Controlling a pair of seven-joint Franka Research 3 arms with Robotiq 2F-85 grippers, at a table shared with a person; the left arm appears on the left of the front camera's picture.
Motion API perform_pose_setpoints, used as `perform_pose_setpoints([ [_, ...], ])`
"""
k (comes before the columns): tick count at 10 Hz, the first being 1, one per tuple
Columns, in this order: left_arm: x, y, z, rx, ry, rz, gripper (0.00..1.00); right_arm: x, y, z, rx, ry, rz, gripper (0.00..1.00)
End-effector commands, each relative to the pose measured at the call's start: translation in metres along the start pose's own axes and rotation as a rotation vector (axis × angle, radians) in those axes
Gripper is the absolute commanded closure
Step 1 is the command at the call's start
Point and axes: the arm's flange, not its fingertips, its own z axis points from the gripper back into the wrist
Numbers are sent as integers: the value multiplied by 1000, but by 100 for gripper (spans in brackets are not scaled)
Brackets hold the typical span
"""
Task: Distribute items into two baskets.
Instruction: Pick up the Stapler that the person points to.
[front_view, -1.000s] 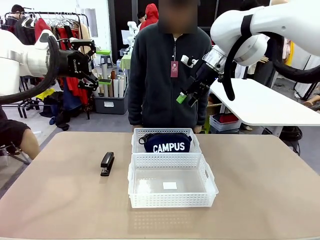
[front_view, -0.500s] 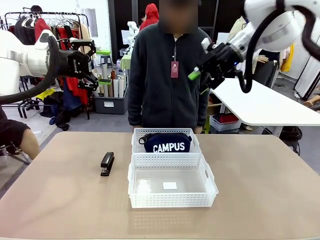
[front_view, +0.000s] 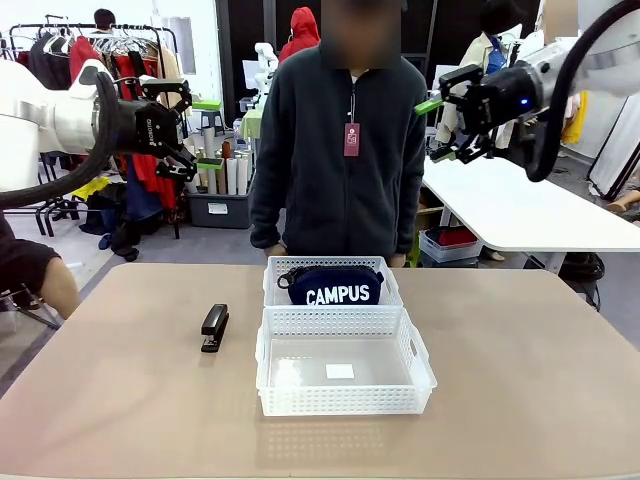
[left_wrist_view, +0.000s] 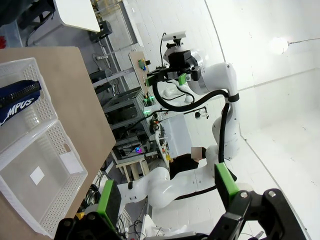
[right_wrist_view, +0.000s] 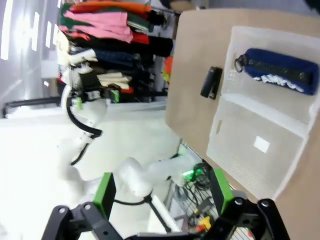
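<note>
Beige desk (front_view: 120, 400) lies well below the raised left tool (front_view: 190, 135) and right tool (front_view: 435, 130), both with fingers apart. Of two white lattice plastic trays, the farther basket (front_view: 275, 270) holds the navy "CAMPUS" zip pouch (front_view: 335, 287); the nearer basket (front_view: 340, 400) is empty. Beneath the left tool, on bare desk, lies the small black stapler (front_view: 214, 327). The likely next move is for the left tool to descend, grip it and carry it to the nearer basket.
</note>
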Motion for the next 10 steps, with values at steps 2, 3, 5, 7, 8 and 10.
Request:
perform_pose_setpoints([
  [2, 0, -3, 0, 1, -5, -3, 0, -16, -35, 30, 92, -73, 40, 0],
  [3, 0, -3, 0, 1, -5, -3, 0, -15, -47, 38, 153, -64, 42, 0],
  [5, 0, -3, 0, 1, -5, -3, 0, -16, -64, 49, 249, -96, 60, 0],
  [7, 0, -3, 0, 1, -5, -3, 0, -17, -75, 59, 341, -125, 58, 0],
  [8, 0, -3, 0, 1, -5, -3, 0, -16, -75, 61, 366, -119, 58, 0],
  [10, 0, -3, 0, 1, -5, -3, 0, -18, -70, 60, 346, -114, 48, 0],
])
